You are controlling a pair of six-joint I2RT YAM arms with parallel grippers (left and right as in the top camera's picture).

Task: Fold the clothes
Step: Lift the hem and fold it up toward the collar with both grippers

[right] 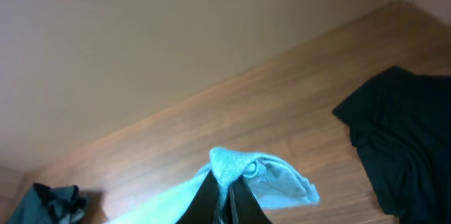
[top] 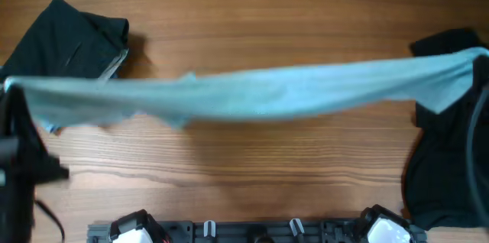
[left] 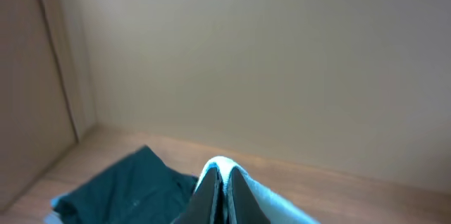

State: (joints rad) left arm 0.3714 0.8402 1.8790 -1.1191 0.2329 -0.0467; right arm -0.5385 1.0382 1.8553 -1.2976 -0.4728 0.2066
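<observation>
Two ends of one pale-blue T-shirt are pinched, one per gripper.

Overhead only: gives the whole span. Shirt is pulled into a long narrow band across the wooden table, L edge to R edge, w/ looser cloth hanging at the L end. It also shows both dark piles at once: black garment at left, partly overlapped by the band, and black garment at right, by the R arm. Grip itself can't be made out from up there.

Wrist views only: the grips. L wrist cam shows the left gripper w/ fingers clenched nearly flat together, and a pale fold of shirt poking up between the tips. The dark garment lies just behind on the table and looks teal-green here. R wrist cam shows the right gripper w/ fingers also clamped tight on a bunched wad of blue cloth. The rest of the shirt trails off to lower L. Black garment sits well apart at R, and a dark crumple shows in the far lower-L corner.

Fabric: soft, matte, lightly wrinkled, brighter near the R-hand grip.
</observation>
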